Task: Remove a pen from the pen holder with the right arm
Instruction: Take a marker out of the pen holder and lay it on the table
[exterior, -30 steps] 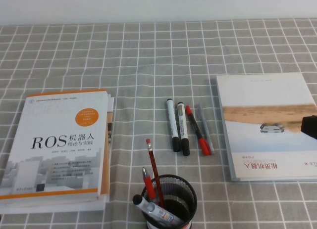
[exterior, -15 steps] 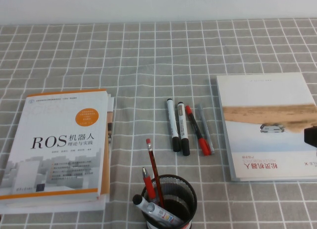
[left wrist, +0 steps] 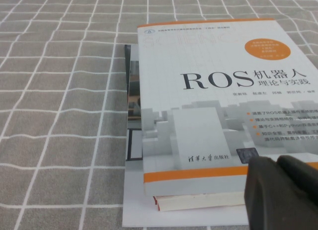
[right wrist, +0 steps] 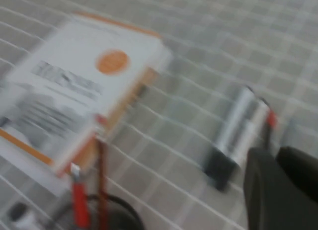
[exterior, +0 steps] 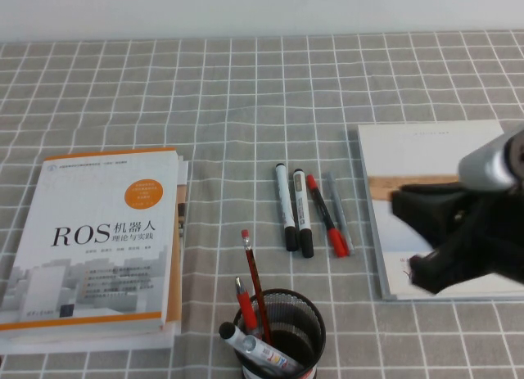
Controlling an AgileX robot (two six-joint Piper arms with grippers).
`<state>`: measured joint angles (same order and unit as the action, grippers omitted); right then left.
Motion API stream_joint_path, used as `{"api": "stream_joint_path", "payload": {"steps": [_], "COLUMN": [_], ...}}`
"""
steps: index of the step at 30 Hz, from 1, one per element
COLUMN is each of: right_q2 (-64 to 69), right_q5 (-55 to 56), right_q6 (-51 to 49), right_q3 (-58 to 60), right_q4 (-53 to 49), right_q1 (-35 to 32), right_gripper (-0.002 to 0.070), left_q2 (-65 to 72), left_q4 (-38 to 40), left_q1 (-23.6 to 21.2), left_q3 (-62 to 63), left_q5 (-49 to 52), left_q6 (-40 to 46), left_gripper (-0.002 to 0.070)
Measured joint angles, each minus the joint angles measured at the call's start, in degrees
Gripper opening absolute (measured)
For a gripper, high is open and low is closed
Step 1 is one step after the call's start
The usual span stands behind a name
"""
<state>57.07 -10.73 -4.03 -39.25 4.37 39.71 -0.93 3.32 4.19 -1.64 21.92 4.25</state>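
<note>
Grey checked tablecloth [exterior: 246, 92]. Right gripper [right wrist: 275, 163] clenched, empty, above white book [exterior: 426, 150]; pen holder [exterior: 313, 334] untouched. Left gripper [left wrist: 278, 190], seemingly closed, over ROS book [left wrist: 208, 115].

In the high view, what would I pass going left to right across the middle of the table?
ROS book → first marker → second marker → red pen → grey pen → white book, with the right gripper hanging shut over it. The left gripper, unseen here, hovers shut by the ROS book.
</note>
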Motion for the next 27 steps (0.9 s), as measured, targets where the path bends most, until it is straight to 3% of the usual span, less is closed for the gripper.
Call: {"api": "stream_joint_path", "payload": {"steps": [7, 13, 20, 27], "right_q2": [5.28, 13.86, 22.61, 26.95], "right_q5": [20.88, 33.21, 45.9, 49.36], "right_q6": [-0.35, -0.61, -3.64, -6.09], "right_q3": [5.87, 6.65, 6.65, 5.29], "right_q4": [-1.98, -5.66, -5.98, -5.46], "right_q1": [9.37, 12.81, 13.02, 13.13], "right_gripper": [0.0184, 0.035, 0.0384, 0.0386], "left_q2": [0.0, 0.0, 0.0, 0.0], "left_q4": [0.0, 0.0, 0.0, 0.0], "left_q1": [0.0, 0.0, 0.0, 0.0], "left_q3": [0.0, 0.0, 0.0, 0.0], "left_q5": [0.0, 0.0, 0.0, 0.0], "left_q6": [0.0, 0.0, 0.0, 0.0], "left_gripper": [-0.0003, -0.0003, -0.0003, -0.0003]}}
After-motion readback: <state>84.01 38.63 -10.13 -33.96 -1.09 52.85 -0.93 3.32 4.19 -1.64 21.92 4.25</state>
